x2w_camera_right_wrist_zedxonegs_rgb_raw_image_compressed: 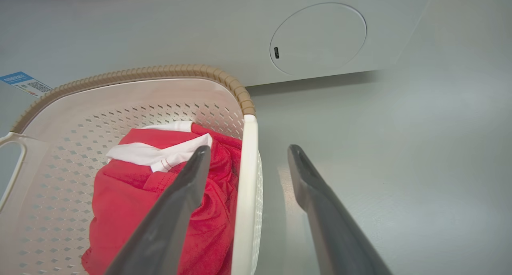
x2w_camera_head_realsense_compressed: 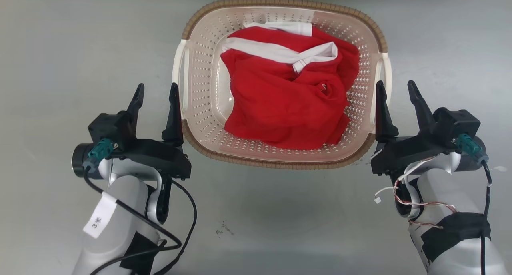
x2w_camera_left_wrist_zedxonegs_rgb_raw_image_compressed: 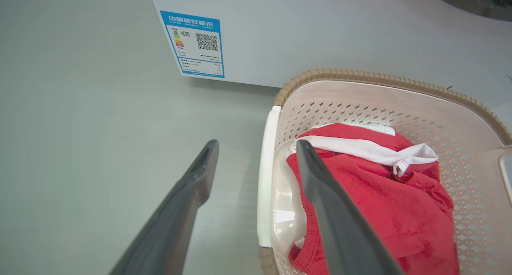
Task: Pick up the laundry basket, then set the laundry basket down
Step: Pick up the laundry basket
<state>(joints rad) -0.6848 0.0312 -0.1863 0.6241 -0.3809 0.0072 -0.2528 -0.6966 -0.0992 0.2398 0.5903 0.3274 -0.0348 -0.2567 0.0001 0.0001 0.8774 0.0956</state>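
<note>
The white washer (x2w_camera_left_wrist_zedxonegs_rgb_raw_image_compressed: 304, 35) stood at 12 o'clock in both wrist views, its base meeting the grey floor (x2w_camera_head_realsense_compressed: 60, 47). The laundry basket (x2w_camera_head_realsense_compressed: 202, 87) sat on that floor at 12 o'clock in my head view, near the washer, with a red-and-white garment (x2w_camera_head_realsense_compressed: 288, 107) heaped inside. I had the left gripper (x2w_camera_head_realsense_compressed: 157, 87) at 8 o'clock and the right gripper (x2w_camera_head_realsense_compressed: 395, 83) at 4 o'clock, flanking the basket so that, by my judgement, the load would lift level. Both had their fingers spread apart, gripping nothing. Each wrist view lined a white handle up in the gap, the left handle (x2w_camera_left_wrist_zedxonegs_rgb_raw_image_compressed: 265, 167) and the right handle (x2w_camera_right_wrist_zedxonegs_rgb_raw_image_compressed: 245, 187), which I judged ready for closing. Whether the fingertips were level with the handles I could not tell.
</note>
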